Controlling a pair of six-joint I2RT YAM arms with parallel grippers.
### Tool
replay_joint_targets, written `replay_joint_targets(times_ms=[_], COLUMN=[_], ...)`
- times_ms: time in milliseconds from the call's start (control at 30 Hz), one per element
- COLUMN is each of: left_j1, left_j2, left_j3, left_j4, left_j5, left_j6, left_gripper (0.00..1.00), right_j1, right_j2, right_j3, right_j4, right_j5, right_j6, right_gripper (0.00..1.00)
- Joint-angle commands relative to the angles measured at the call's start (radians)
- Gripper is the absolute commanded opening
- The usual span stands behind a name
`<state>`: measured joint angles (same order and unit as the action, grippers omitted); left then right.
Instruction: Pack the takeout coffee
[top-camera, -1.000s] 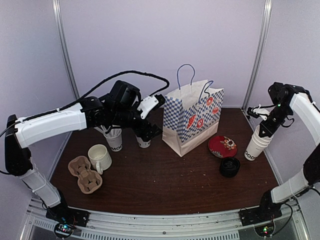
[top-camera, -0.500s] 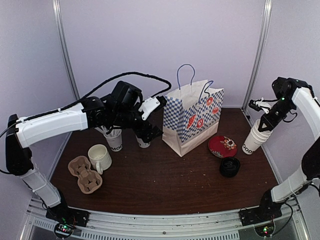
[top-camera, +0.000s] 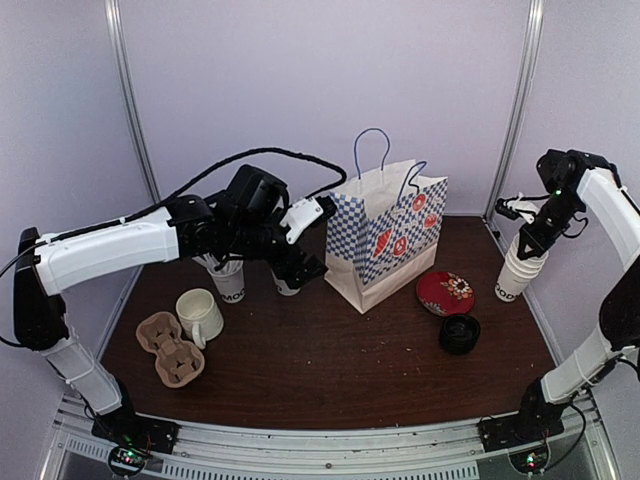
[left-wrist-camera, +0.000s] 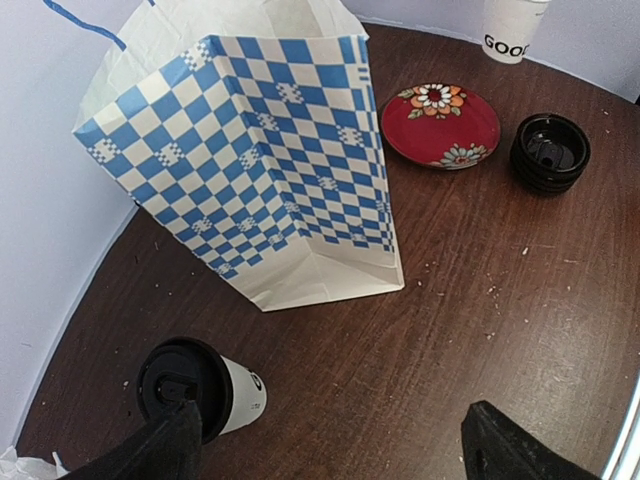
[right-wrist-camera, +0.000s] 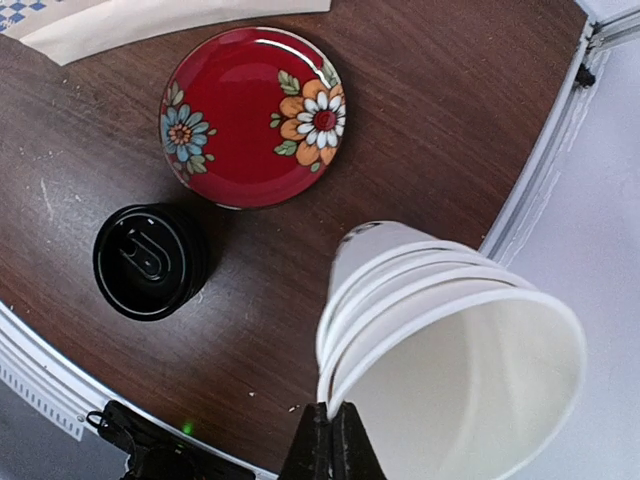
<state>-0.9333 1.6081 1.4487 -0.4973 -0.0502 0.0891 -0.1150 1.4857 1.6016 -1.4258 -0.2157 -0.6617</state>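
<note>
One takeout coffee (top-camera: 288, 284), a white paper cup with a black lid, stands upright on the table left of the checked paper bag (top-camera: 386, 235). My left gripper (top-camera: 303, 266) hovers well above it, open. In the left wrist view the cup (left-wrist-camera: 196, 389) sits by my left finger (left-wrist-camera: 160, 448), not clasped. My right gripper (top-camera: 526, 241) is shut on the rim of a stack of lidless white paper cups (top-camera: 513, 272) at the far right. The right wrist view shows the pinched rim (right-wrist-camera: 332, 440) and the tilted stack (right-wrist-camera: 440, 320).
A white cup of straws (top-camera: 229, 280), a cream mug (top-camera: 200, 314) and a cardboard cup carrier (top-camera: 170, 348) stand at the left. A red flowered plate (top-camera: 445, 292) and a stack of black lids (top-camera: 459, 333) lie right of the bag.
My right gripper has risen and shifted back with the cup stack, which tipped left and now stands straighter. My left gripper has stayed over the lidded cup.
</note>
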Motion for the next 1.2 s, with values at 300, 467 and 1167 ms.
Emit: replay_joint_targets(times_ms=[300,467,1167], left_j1=[-0.012,-0.012,-0.013], left_j2=[0.013,0.010,0.037], left_j3=[0.032,0.032,0.048], left_j4=[0.009,0.009,-0.010], left_j5=[-0.002,0.004,0.001], left_j6=[0.014,0.015,0.025], left_gripper=[0.94,0.94,0.94], right_j1=[0.057,0.007,0.045], right_j2=[0.043,0.054,-0.076], right_j3=[0.095,0.128,0.148], right_j4=[-0.048,-0.049,-0.154], right_j5=[0.152,0.113,-0.036], right_j6=[0.062,0.034,-0.001], right_gripper=[0.00,0.00,0.00])
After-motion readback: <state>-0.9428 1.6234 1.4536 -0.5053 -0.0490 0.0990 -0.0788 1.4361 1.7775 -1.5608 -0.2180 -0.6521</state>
